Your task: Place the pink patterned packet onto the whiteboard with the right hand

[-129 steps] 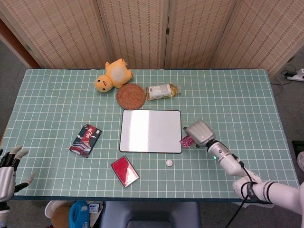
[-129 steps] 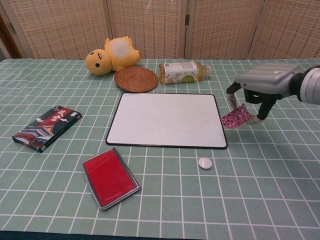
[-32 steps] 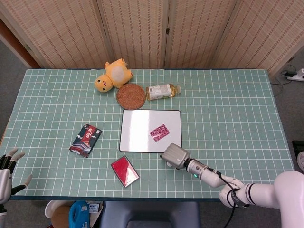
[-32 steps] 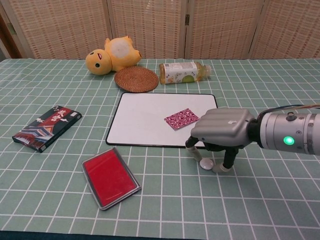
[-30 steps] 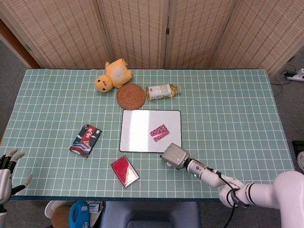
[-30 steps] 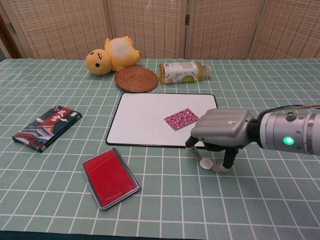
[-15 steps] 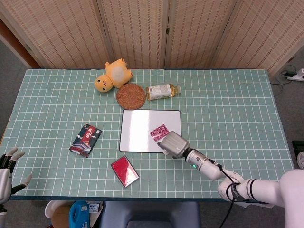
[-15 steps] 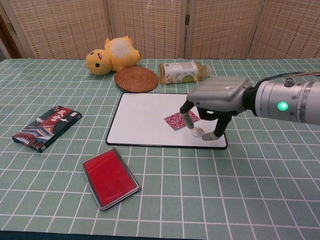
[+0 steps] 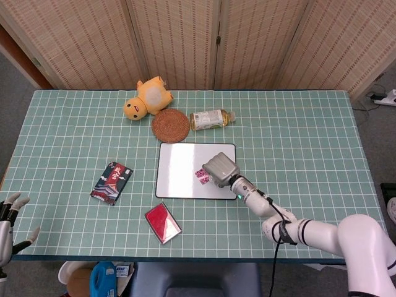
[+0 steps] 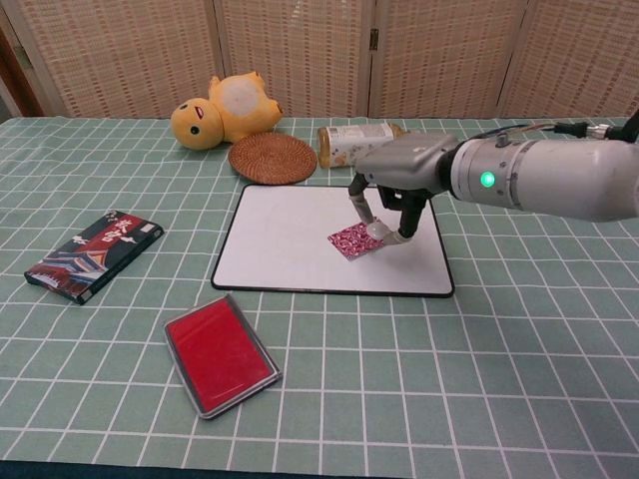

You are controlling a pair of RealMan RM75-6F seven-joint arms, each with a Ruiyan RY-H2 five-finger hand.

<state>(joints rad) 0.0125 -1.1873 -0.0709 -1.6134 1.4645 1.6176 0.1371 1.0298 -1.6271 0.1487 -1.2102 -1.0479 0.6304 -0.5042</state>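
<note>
Fingers (image 10: 373, 232): curled downward, pinching a small white round piece above the pink patterned packet (image 10: 351, 240). Right hand (image 10: 384, 216): grey shell, over the whiteboard (image 10: 290, 239) toward three o'clock. Packet: flat, glossy, already on the board. Advice: lower the piece squarely, release without dragging the packet. Left hand (image 9: 7, 216): spread, holding nothing.

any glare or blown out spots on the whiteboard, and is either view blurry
Head view: the whiteboard carries a soft bright sheen down its middle, washed out but not hiding the pink packet; the picture is sharp. Chest view: the whiteboard looks evenly white without a hotspot, the right robot hand throws a faint shadow beside the packet, and focus is crisp.
</note>
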